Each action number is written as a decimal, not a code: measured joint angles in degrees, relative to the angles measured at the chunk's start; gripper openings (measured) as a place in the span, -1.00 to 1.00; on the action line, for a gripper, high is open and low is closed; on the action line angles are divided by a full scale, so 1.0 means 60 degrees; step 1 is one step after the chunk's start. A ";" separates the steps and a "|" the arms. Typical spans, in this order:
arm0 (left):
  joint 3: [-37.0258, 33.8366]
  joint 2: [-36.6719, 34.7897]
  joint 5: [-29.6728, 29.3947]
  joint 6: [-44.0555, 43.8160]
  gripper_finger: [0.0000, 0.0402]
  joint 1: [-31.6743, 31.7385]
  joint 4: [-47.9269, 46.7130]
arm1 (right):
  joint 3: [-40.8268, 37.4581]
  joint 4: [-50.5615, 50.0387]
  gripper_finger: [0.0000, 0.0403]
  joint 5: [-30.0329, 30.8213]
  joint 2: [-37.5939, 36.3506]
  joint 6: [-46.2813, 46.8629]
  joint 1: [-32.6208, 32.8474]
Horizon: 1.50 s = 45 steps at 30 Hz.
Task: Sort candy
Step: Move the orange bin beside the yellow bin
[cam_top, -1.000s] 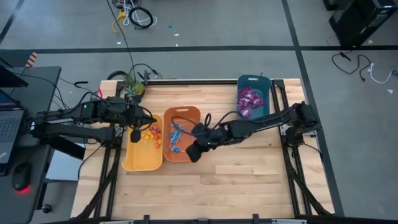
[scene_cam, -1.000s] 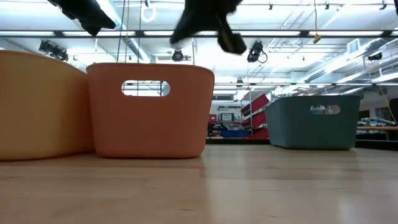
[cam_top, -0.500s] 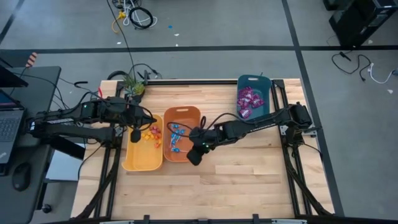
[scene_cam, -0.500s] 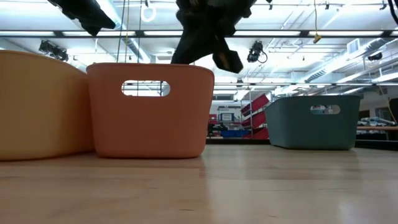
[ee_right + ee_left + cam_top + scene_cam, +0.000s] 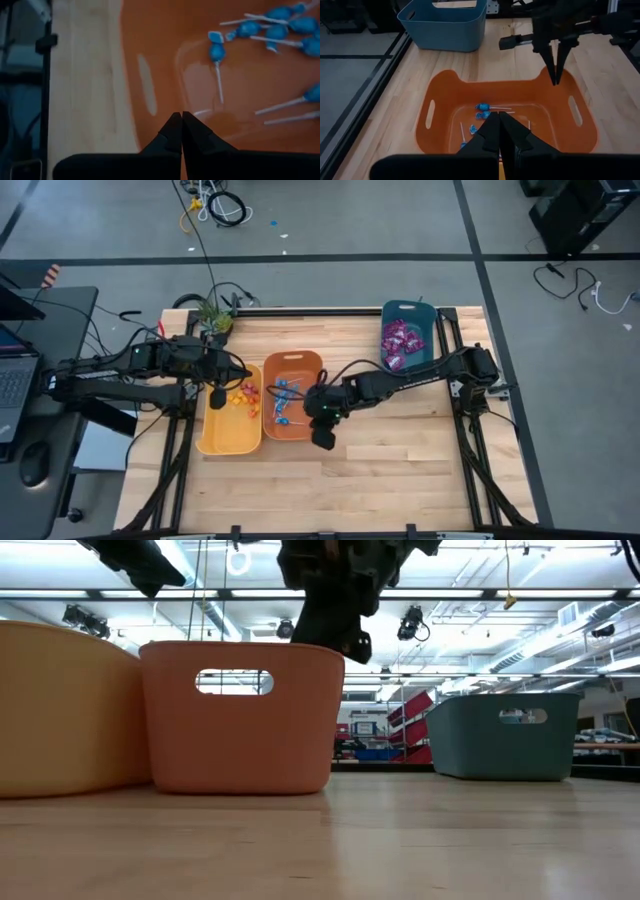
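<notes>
Since a second ago my right gripper (image 5: 324, 438) has turned and come down at the right side of the orange bin (image 5: 305, 360); it hangs there clenched, holding nothing. I'd lift clear before crossing. The left gripper (image 5: 217, 396) waits closed and empty over the yellow bin (image 5: 228, 442). Both wrist views show the blue lollipops (image 5: 217, 52) plainly; purple packets (image 5: 399, 340) fill the teal bin (image 5: 405, 310) beyond.

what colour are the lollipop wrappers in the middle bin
Blue, on thin white sticks; the lollipops show best in the right wrist view.
</notes>
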 joint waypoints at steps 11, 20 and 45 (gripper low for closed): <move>0.0000 -0.0001 0.0000 0.0000 -1.00 0.0000 -0.0215 | 0.0001 0.0216 -1.00 -0.0212 0.0000 -0.1253 -0.0069; 0.0000 -0.0001 0.0000 0.0000 -1.00 0.0000 -0.0204 | 0.0001 0.0280 -1.00 -0.0316 0.0000 -0.1255 0.0075; 0.0000 0.0000 0.0050 -0.0007 -1.00 -0.0069 -0.0215 | -0.0017 0.1276 -1.00 -0.0912 0.0754 -0.1514 0.0161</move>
